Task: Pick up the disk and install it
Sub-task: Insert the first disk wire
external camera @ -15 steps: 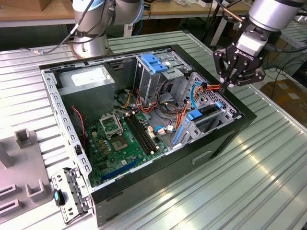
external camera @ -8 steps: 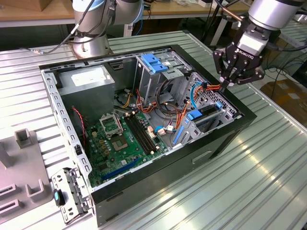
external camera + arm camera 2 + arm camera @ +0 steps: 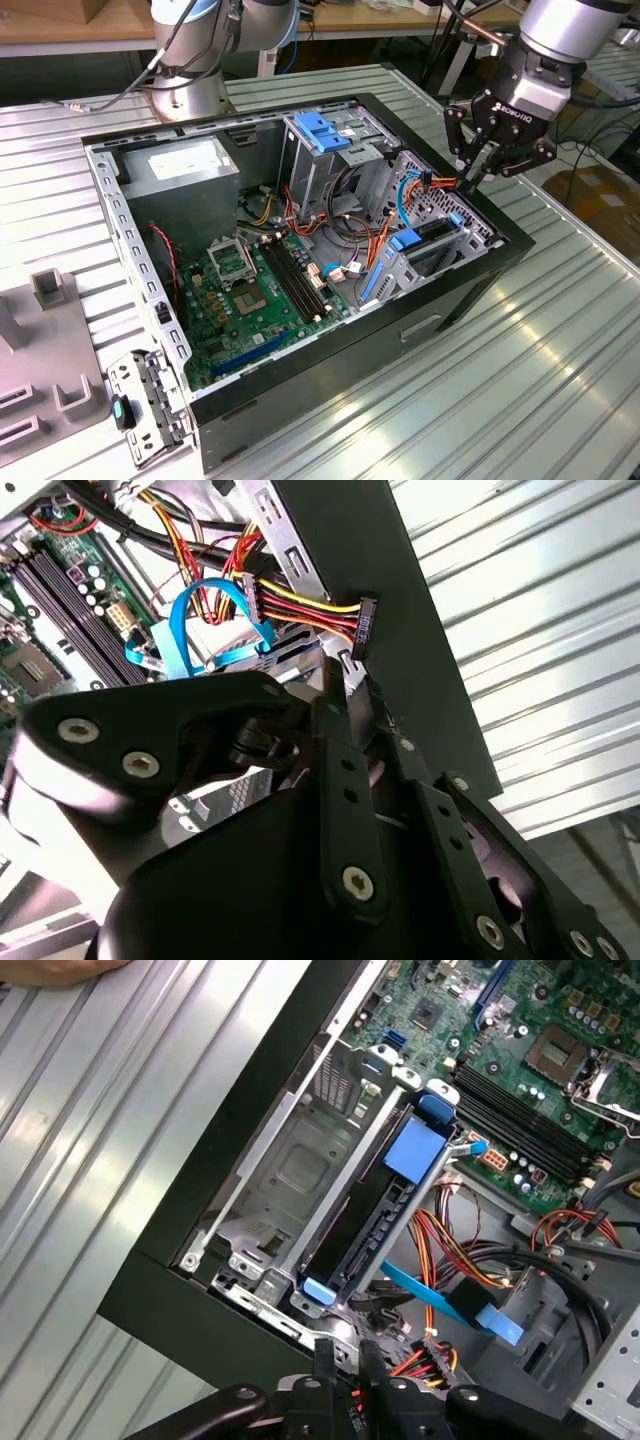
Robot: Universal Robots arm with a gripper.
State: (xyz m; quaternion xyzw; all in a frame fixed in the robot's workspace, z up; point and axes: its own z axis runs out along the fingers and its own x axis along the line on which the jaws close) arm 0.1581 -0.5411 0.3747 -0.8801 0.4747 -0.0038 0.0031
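- A grey fixture block point(image 3: 55, 385) is seen on the ribbed metal table point(image 3: 520, 390) at the exterior view's left.
- The open computer case point(image 3: 300, 260) is laid flat on the table, with the green motherboard point(image 3: 255, 290) exposed inside.
- The disk point(image 3: 432, 243) is seated in the drive cage point(image 3: 425, 215) at the case's corner toward the exterior view's right; its long axis is laid along the cage slot, one blue-tabbed end point(image 3: 417, 1147) pointed toward the motherboard and the other point(image 3: 316, 1290) toward the case's outer wall.
- The gripper point(image 3: 478, 172) is held over the case's rim beside that cage, its fingers point(image 3: 345, 1360) drawn close together with the black connector of the red-yellow cable between them.
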